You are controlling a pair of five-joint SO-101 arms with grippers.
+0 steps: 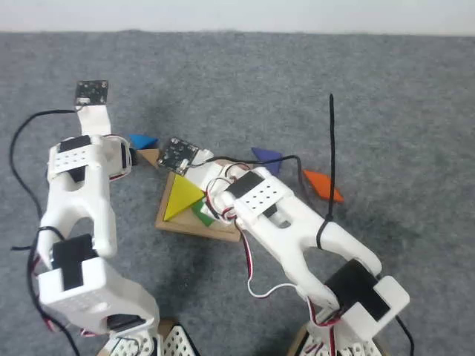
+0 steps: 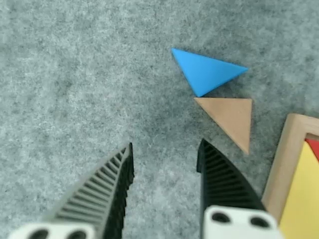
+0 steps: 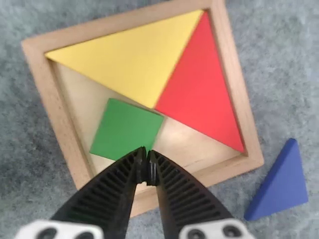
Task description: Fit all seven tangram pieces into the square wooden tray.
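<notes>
The square wooden tray (image 3: 37, 64) holds a yellow triangle (image 3: 129, 55), a red triangle (image 3: 199, 94) and a green square (image 3: 127, 129). My right gripper (image 3: 147, 155) hangs shut and empty over the tray, just beside the green square. A dark blue triangle (image 3: 279, 184) lies on the carpet outside the tray. My left gripper (image 2: 165, 149) is open above bare carpet, a little short of a light blue triangle (image 2: 207, 72) and a tan triangle (image 2: 229, 117), which almost touch each other. An orange piece (image 1: 323, 184) lies on the far side of the right arm.
Grey carpet (image 1: 386, 96) covers the whole table. The tray (image 1: 172, 221) sits between the two arms, with the right arm (image 1: 297, 230) partly covering it. A black cable (image 1: 331, 148) rises near the orange piece.
</notes>
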